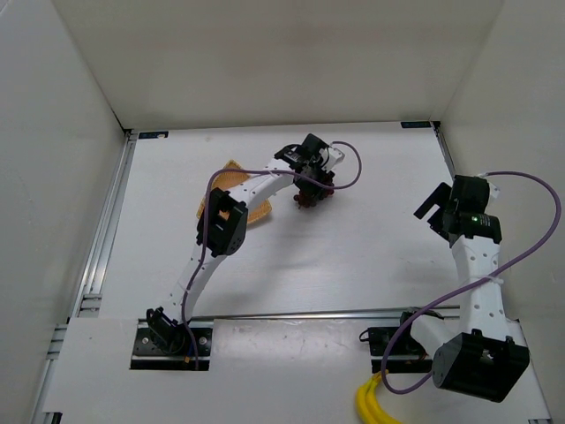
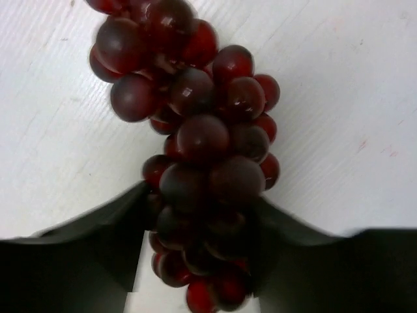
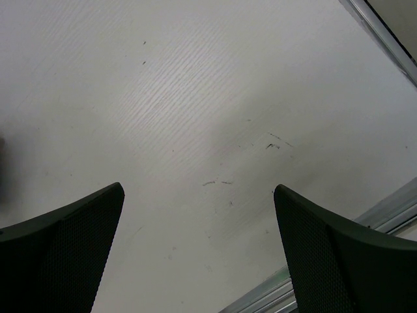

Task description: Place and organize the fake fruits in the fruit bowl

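Observation:
My left gripper is closing on the bunch of dark red-purple grapes, just right of the wicker fruit bowl. In the left wrist view the grapes fill the middle of the frame, between my dark fingers, with white table behind them. My left arm covers most of the bowl. The green apple is hidden or out of view. My right gripper is open and empty at the right side; its wrist view shows only table.
White walls enclose the white table. Metal rails run along the left edge and the right edge. Purple cables loop off both arms. Yellow bananas lie at the near edge.

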`<state>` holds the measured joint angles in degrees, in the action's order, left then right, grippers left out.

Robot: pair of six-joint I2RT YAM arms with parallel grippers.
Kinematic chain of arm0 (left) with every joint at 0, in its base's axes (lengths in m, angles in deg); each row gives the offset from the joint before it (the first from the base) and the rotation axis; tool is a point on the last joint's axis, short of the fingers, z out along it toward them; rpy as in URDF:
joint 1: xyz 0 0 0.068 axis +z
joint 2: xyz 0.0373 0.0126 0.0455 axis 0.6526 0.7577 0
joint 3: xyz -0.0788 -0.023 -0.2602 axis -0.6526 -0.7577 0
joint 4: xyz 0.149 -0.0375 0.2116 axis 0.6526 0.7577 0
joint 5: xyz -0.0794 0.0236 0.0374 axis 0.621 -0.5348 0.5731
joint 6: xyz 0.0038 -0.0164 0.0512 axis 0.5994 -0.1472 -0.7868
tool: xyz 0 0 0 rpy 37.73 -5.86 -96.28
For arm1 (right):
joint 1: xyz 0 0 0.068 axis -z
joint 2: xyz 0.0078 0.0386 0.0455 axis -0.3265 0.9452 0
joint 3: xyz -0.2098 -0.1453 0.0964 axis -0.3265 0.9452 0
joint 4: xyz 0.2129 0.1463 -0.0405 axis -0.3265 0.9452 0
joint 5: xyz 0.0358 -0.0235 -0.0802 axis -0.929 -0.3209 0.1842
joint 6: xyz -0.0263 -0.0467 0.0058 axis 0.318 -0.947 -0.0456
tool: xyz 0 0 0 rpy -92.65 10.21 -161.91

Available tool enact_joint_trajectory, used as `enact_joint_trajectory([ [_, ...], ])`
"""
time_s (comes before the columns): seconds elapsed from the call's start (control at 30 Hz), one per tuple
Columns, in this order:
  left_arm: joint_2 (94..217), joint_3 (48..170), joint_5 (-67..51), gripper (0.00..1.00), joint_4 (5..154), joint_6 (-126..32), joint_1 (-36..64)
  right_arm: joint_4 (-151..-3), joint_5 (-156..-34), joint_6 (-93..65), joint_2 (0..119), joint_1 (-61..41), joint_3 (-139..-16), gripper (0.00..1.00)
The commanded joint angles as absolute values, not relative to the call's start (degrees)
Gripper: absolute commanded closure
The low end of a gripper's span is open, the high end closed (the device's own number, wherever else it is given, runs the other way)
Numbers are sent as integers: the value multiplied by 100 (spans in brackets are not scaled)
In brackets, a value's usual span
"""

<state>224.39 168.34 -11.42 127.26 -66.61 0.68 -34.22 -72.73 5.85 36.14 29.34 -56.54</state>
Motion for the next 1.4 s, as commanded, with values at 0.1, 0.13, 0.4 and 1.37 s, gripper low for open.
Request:
enact_joint_trajectory([
  [0.1,21878,16981,-1202,65,12610,-6844,-22,-3455,-7381,491,3554,2951,-5915,0],
  [0.13,21651,16912,-1202,65,12610,-6844,-22,-3455,-7433,491,3554,2951,-5915,0],
  [0.4,19963,16131,-1956,71,12610,-7168,-154,-3517,-7890,657,3502,2951,-5774,0],
  [1.37,18783,13000,-2196,56,12610,-7354,2544,-3587,-7073,1044,4143,991,-5994,0],
])
